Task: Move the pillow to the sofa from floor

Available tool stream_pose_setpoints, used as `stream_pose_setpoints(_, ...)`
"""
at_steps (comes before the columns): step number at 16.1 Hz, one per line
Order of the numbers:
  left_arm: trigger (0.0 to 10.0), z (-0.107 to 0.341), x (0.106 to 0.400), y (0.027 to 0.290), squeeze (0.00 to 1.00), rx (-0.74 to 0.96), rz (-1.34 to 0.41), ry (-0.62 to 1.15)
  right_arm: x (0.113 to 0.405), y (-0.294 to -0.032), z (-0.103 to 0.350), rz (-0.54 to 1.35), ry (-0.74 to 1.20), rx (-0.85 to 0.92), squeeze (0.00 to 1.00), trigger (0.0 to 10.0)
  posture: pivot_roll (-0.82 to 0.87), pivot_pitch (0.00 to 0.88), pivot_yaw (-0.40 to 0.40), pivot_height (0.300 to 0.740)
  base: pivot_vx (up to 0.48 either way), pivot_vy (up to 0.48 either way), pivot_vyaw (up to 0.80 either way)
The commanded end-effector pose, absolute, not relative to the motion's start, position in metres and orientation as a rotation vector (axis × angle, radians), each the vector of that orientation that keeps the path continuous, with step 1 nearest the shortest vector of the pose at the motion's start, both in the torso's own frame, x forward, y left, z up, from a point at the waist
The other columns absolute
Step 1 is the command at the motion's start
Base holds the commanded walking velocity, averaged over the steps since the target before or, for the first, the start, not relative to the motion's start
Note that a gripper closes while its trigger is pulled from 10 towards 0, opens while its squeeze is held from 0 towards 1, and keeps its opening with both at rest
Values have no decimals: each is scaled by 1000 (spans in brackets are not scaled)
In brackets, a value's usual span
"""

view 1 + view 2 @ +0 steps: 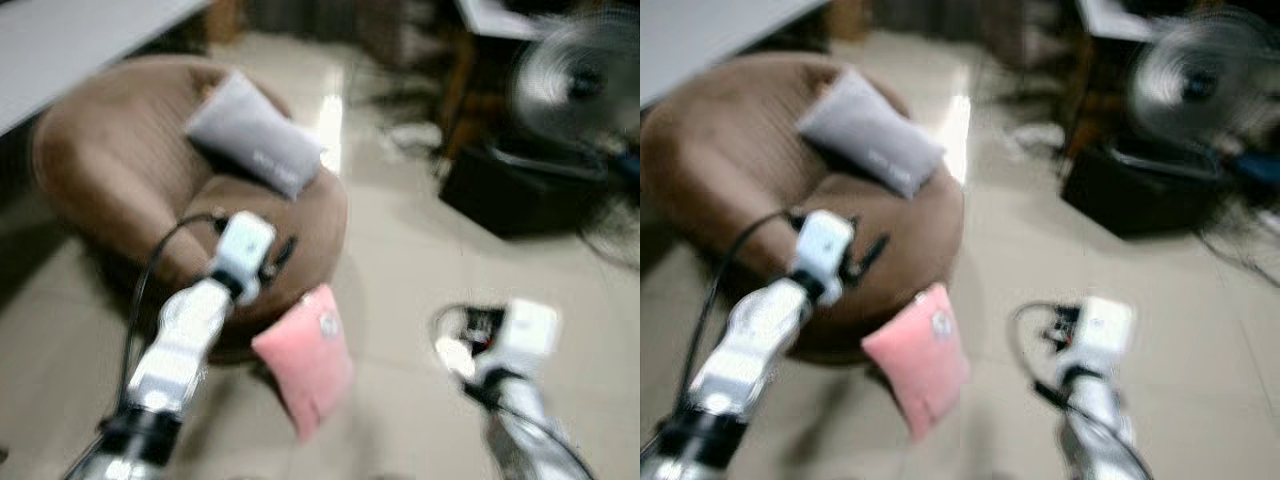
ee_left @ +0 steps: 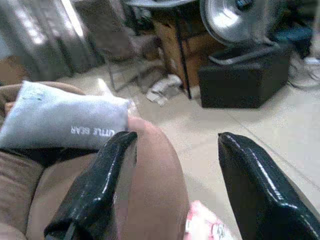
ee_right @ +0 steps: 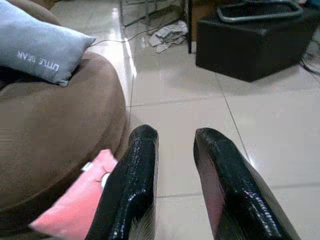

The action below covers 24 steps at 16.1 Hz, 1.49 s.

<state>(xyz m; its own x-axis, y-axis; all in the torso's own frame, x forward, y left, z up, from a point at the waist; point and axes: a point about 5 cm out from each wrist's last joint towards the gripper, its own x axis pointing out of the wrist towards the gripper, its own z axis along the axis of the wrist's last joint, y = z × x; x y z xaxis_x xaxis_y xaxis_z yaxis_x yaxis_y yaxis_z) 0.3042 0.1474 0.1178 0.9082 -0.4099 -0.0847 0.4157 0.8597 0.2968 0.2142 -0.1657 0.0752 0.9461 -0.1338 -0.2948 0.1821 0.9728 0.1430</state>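
A pink pillow point(image 1: 305, 360) stands on the tiled floor, leaning against the front of the round brown sofa point(image 1: 110, 180). A grey pillow point(image 1: 255, 135) with white lettering lies on the sofa's seat. My left gripper point(image 2: 172, 140) hangs over the sofa's front edge, above and behind the pink pillow point(image 2: 205, 227), open with nothing between its fingers. My right gripper point(image 3: 172, 135) is high over the floor to the right of the pink pillow point(image 3: 75, 205), open with a narrower gap and holding nothing. The eye views are blurred.
A black box point(image 1: 520, 190) sits on the floor at the right with a standing fan point(image 1: 575, 75) behind it and cables around. A crumpled cloth point(image 3: 167, 35) lies farther back. A white surface point(image 1: 60, 40) crosses the top left corner.
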Motion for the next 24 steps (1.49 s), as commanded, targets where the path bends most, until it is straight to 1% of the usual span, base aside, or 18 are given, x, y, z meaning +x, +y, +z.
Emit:
stream_pose_setpoints(1, 10000, 123, 306, 139, 0, 312, -455, -4, 215, -175, 78, -194, 276, 142, 0, 10000, 29, 25, -4, 740, 0, 480, -800)
stream_pose_setpoints(10, 10000, 125, 309, 136, 0, 304, -468, -15, 219, -177, 80, -201, 259, 137, 0, 10000, 31, 12, 5, 740, 0, 480, -800)
stream_pose_setpoints(11, 10000, 125, 310, 135, 0, 295, -468, -18, 219, -177, 80, -201, 256, 134, 0, 10000, 30, 6, 6, 740, 0, 480, -800)
stream_pose_setpoints(12, 10000, 125, 310, 134, 0, 249, -465, -26, 220, -177, 82, -193, 237, 111, 0, 10000, 29, 5, 5, 740, 0, 480, -800)
stream_pose_setpoints(13, 10000, 123, 310, 134, 0, 174, -456, -30, 222, -177, 85, -177, 200, 53, 0, 10000, 28, 3, 4, 740, 0, 0, -800)
stream_pose_setpoints(14, 10000, 120, 309, 136, 0, 149, -446, -24, 224, -176, 88, -160, 168, -22, 0, 10000, 20, 0, 3, 740, 0, 0, 0)
stream_pose_setpoints(15, 10000, 117, 308, 137, 0, 146, -443, -19, 225, -176, 89, -142, 139, -94, 0, 10000, 20, 0, 2, 740, 0, 0, 0)
stream_pose_setpoints(16, 10000, 110, 302, 137, 0, 162, -456, -7, 224, -176, 85, -96, 120, -212, 0, 10000, 19, 0, -6, 740, 319, 0, 0)
stream_pose_setpoints(18, 10000, 104, 299, 138, 0, 168, -457, 3, 226, -175, 87, -53, 86, -258, 0, 10000, 14, 0, -11, 740, 336, 0, 0)
stream_pose_setpoints(19, 10000, 100, 297, 140, 0, 169, -454, 13, 227, -173, 88, -21, 59, -252, 0, 10000, 14, 0, -15, 740, 349, 0, 0)
stream_pose_setpoints(22, 10000, 96, 294, 140, 0, 176, -447, 8, 231, -171, 91, 54, -18, -158, 0, 10000, 26, 0, -41, 740, 358, 0, 0)
stream_pose_setpoints(24, 10000, 98, 293, 141, 0, 175, -440, -7, 231, -169, 91, 89, -35, -125, 0, 10000, 33, 0, -49, 740, 362, 0, 0)
